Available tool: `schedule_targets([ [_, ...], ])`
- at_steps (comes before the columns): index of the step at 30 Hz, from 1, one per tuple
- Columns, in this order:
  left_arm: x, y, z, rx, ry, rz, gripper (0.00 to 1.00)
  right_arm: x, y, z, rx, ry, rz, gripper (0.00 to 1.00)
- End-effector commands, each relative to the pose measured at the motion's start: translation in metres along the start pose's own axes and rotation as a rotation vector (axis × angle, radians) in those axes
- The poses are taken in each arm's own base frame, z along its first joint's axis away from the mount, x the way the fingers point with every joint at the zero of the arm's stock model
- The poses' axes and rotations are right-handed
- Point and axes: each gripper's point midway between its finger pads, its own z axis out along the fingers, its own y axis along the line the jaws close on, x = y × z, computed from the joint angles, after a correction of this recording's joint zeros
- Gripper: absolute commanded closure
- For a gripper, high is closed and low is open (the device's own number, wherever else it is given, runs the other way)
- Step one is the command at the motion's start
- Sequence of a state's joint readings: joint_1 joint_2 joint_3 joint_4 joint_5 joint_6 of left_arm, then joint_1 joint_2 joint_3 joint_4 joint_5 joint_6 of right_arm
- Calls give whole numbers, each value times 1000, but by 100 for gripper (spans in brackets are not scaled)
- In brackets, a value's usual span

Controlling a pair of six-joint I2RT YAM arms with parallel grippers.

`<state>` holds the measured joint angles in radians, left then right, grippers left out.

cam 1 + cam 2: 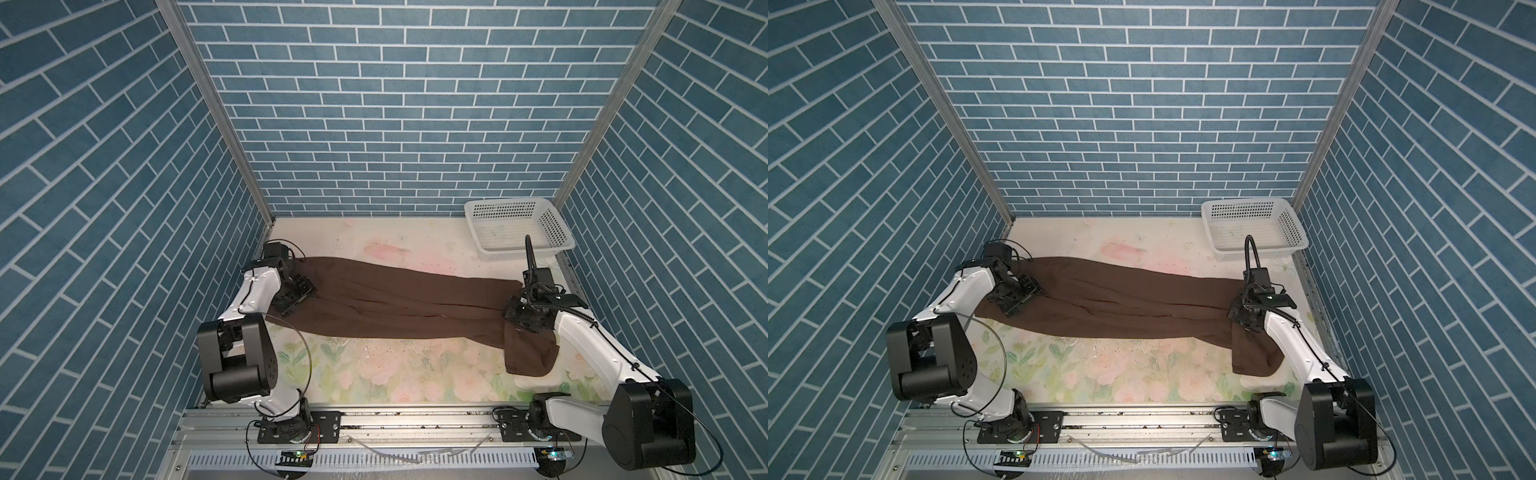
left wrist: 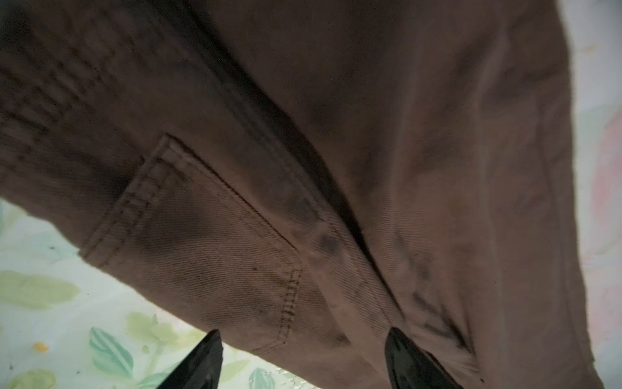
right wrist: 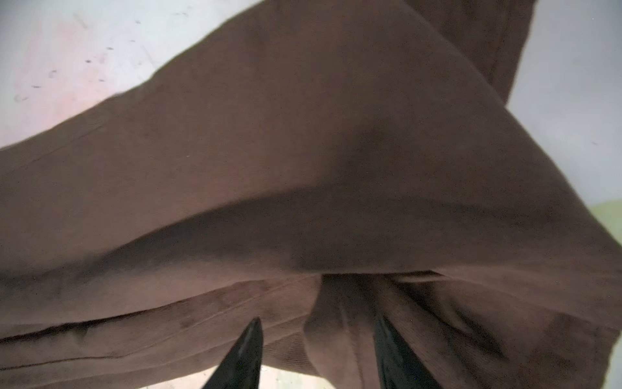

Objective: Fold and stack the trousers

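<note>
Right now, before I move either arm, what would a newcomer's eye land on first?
The dark brown trousers dominate, stretched across the floral table from the left gripper at one end to the right gripper at the other. Their right-hand end bends toward the near edge. A white basket sits in the far right corner.

Both top views overlook the whole table (image 1: 395,374); wrist views face trousers (image 2: 336,134) closely.
</note>
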<state>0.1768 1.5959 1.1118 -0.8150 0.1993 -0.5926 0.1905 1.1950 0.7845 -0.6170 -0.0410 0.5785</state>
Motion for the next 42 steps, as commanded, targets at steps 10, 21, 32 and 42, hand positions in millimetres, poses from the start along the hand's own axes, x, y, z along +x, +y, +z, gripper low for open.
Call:
schedule_targets([
  [10,-18,6,42,-50,-26,-104,27,-2,11,-26,-18,-114,-88,46],
  [21,6,4,11,-30,-43,-97,100,-9,13,-20,-26,-146,-97,46],
  [32,101,94,-24,-115,-133,-172,100,-25,34,-3,-71,-130,-139,46],
  [42,150,148,-12,-168,-185,-416,90,-17,30,8,-53,-90,-164,46],
])
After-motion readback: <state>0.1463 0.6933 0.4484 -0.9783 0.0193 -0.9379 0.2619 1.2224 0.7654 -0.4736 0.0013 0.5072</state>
